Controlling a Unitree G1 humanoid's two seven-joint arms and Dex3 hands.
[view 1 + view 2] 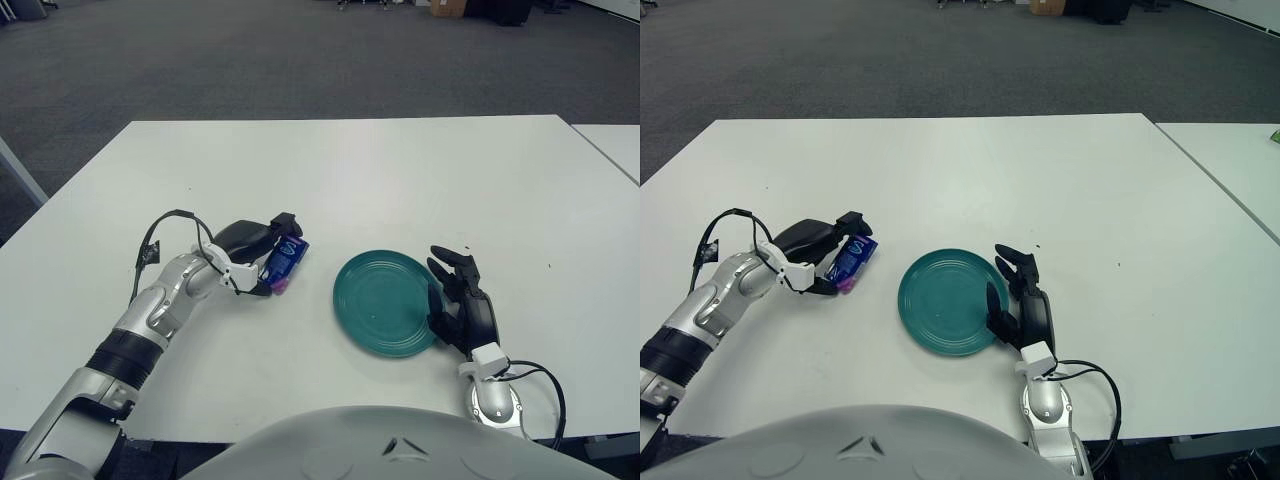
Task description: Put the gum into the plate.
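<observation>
The left robot hand is closed around the blue gum packet, with black fingers above and below the packet. The packet shows a blue face with a purple lower end. It is held to the left of the teal plate, near the plate's left rim but clearly apart from it. Whether the packet is lifted clear of the white bench or touches it cannot be told from either eye view.

The right robot hand shows at the plate's right rim, fingers spread and holding nothing. It overlaps the rim in both views; contact with the plate cannot be confirmed.

Step in hand, as judged: the grasp appears complete and the transfer to the plate is the step in progress. The plate holds nothing.

Next move, as judged:
1. Carry the packet rightward until it stands over the plate's centre.
2. Keep it high enough to clear the raised left rim.
3. Lower it, then open the fingers.

Avoid pushing the plate sideways toward the right robot hand.
</observation>
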